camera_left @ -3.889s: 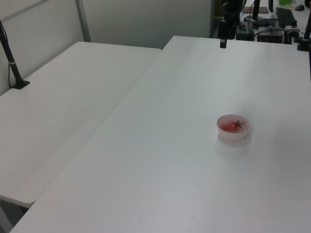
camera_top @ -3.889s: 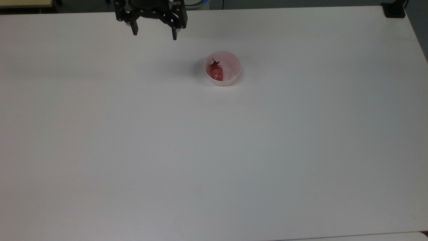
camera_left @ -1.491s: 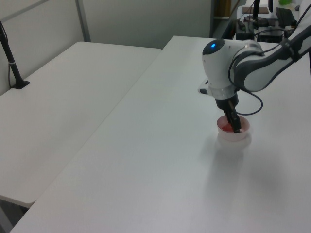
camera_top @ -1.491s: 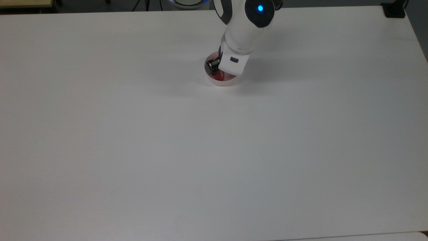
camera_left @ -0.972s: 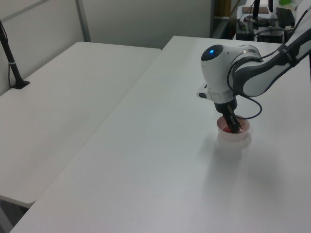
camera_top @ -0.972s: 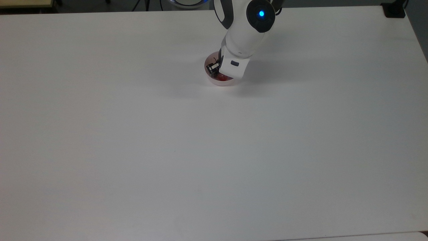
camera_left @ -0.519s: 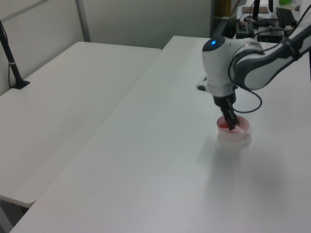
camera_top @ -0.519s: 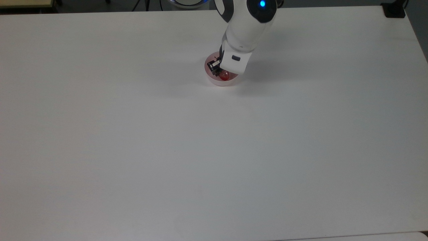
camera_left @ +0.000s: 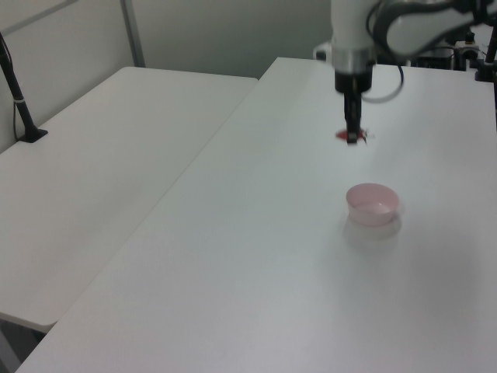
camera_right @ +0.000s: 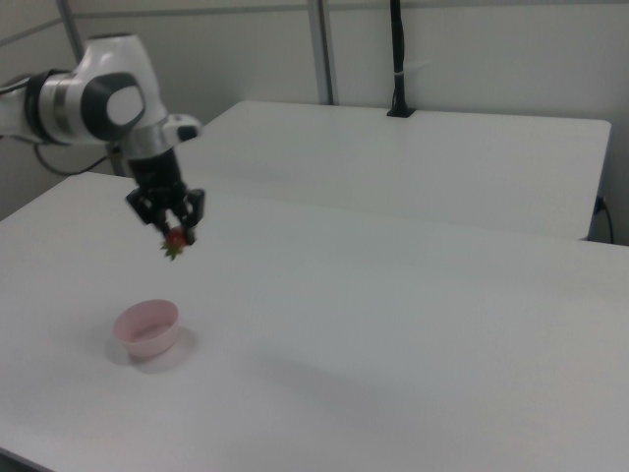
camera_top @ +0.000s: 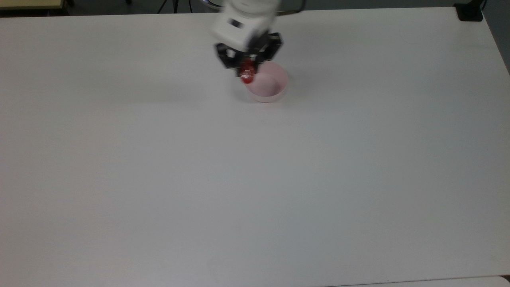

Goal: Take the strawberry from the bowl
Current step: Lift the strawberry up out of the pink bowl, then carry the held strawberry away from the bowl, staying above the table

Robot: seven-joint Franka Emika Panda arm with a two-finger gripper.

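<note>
The small red strawberry point(camera_top: 247, 75) point(camera_right: 176, 240) point(camera_left: 347, 135) hangs in the air, pinched between the fingers of my gripper point(camera_top: 248, 71) point(camera_right: 176, 234) point(camera_left: 352, 137), which is shut on it. The pale pink bowl point(camera_top: 266, 87) point(camera_left: 373, 204) point(camera_right: 147, 327) stands below on the white table with nothing inside. In the right view the strawberry is well above the bowl and slightly to its right. In the top view the fruit overlaps the bowl's upper left rim.
The white table point(camera_top: 255, 179) spreads wide around the bowl. A second white table point(camera_left: 101, 155) adjoins it in the left view's left. A black post point(camera_right: 397, 59) rises on the far table in the right view, and a black clamp point(camera_top: 469, 11) sits at the top view's upper right corner.
The gripper was down inside the bowl around the strawberry half a second ago. It has since risen with the strawberry held, leaving the bowl bare, and its wrist has swung round.
</note>
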